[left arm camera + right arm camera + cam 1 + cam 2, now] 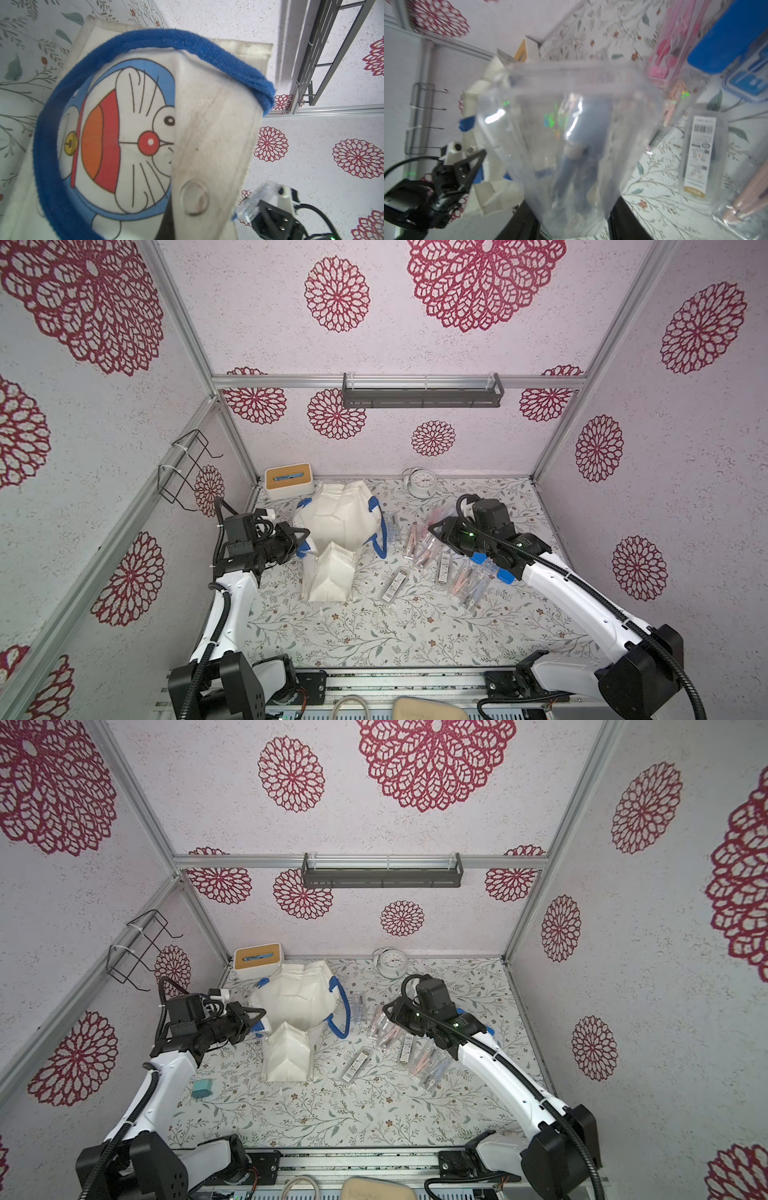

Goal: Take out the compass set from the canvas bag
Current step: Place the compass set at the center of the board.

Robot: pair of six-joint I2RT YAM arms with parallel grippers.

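Nearest the arm bases, the flower-print counter (374,635) carries a small teal block (201,1089), seen in a top view only. Further in, two slim barcode-labelled cases (395,588) lie flat and apart. Beside them is a loose spread of clear cases (469,583) holding pinkish instruments. A blue case (496,570) shows partly under the right arm.

Mid-counter, left side: canvas bag (336,526), off-white, crumpled and partly raised, lower part folded onto the counter. On its rim, beside a blue handle (145,39), the left tool (302,536) is pressed together on the cloth. The wrist view shows a cartoon print and a snap button there.

To the bag's right and apart from it, above the scattered cases, the right tool (433,530) pinches the compass set (571,145). It is a clear case with a bluish two-legged shape inside, blurred. The set is outside the bag and off the counter.

Far edge: white tissue box (289,481) with a tan top behind the bag; white alarm clock (422,483) near the back wall. Dark shelf (422,396) on the back wall, wire rack (187,468) on the left wall.
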